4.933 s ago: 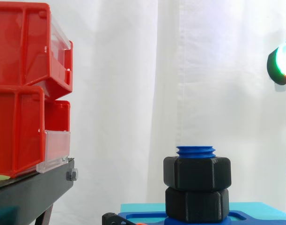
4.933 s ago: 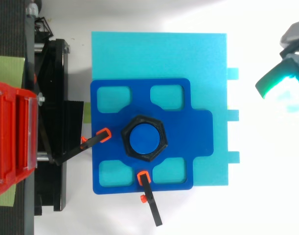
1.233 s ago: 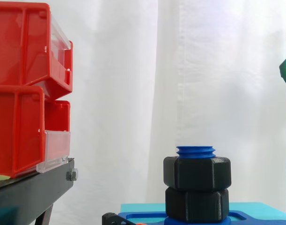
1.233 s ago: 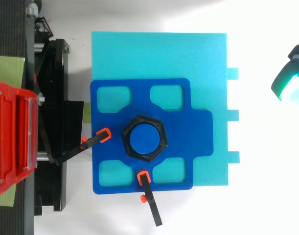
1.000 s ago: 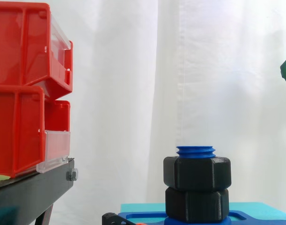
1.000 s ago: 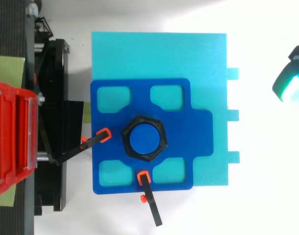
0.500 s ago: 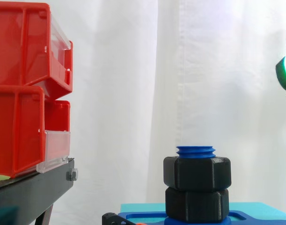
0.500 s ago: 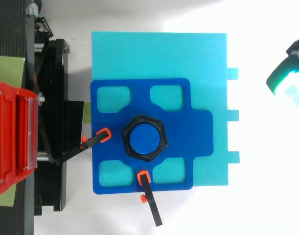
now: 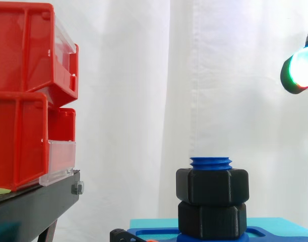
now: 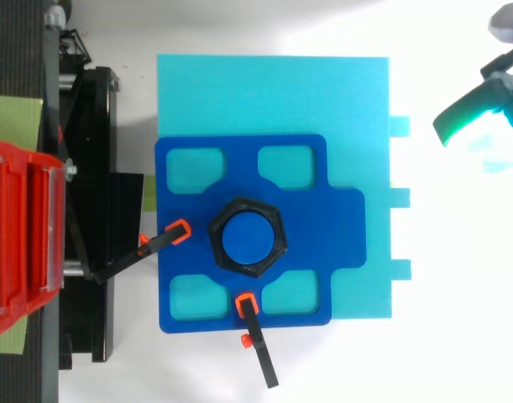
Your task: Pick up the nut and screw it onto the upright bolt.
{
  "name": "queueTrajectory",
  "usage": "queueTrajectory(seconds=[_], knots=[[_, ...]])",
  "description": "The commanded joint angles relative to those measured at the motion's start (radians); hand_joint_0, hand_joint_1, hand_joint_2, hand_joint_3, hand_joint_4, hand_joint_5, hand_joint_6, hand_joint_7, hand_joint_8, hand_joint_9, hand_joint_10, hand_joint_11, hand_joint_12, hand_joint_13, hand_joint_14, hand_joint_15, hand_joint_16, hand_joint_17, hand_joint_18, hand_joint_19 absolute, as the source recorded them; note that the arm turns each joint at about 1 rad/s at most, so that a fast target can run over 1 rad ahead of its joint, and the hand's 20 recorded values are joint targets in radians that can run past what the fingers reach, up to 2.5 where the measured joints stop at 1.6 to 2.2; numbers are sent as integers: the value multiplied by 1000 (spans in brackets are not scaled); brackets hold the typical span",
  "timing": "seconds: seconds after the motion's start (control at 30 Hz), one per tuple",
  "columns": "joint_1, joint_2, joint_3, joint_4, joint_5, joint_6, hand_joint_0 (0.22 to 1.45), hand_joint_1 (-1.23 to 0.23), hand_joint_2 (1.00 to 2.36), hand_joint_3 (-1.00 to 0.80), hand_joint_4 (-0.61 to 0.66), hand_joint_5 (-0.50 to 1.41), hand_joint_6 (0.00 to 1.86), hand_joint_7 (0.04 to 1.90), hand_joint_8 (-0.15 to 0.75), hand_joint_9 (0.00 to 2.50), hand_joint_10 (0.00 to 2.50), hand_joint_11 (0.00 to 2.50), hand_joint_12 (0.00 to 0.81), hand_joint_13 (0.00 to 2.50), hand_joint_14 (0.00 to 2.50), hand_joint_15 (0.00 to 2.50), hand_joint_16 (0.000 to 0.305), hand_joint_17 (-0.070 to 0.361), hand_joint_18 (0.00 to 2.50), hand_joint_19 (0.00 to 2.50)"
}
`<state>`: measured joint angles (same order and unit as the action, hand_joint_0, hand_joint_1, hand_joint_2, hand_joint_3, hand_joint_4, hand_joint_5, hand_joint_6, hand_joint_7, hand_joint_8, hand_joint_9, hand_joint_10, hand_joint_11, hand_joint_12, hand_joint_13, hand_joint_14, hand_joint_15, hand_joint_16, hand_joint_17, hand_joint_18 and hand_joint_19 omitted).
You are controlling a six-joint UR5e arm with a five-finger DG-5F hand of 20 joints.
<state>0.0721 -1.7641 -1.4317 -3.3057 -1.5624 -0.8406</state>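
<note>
nut (image 9: 212, 186): black hex, threaded on the bolt, high on it, thread end poking out just above
bolt (image 9: 211, 162): blue, upright, at centre of the fixture plate
lower hex (image 9: 212, 220): black, directly under nut, touching it, seated on the plate
fixture plate (image 10: 340, 227): dark blue, flat on cyan base (image 10: 273, 92), cyan showing through four cut-outs
left clamp (image 10: 159, 242): black arm, orange tip on plate's left edge
lower clamp (image 10: 258, 340): black arm, orange tip on plate's bottom edge in top view
hand (image 9: 298, 71): high at right edge, glowing green-white, well apart from nut and bolt; open or closed, can't tell
hand in top view (image 10: 468, 117): upper right, off the cyan base
bins (image 9: 22, 101): red, stacked on black stand (image 9: 33, 206), far left
</note>
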Motion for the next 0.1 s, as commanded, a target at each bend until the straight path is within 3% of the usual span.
queueTrajectory(seconds=[0.0, 0.07], knots=[[0, -1, 1, 0, -1, 0, 497, -293, 1000, -500, 82, -242, 502, 683, 199, 82, 0, 0, 360, 0, 0, 0, 45, 101, 0, 0], [0, 0, 1, 0, -1, 0, 497, -272, 1000, -500, 80, -251, 502, 725, 194, 7, 0, 0, 362, 0, 0, 0, 45, 102, 0, 0]])
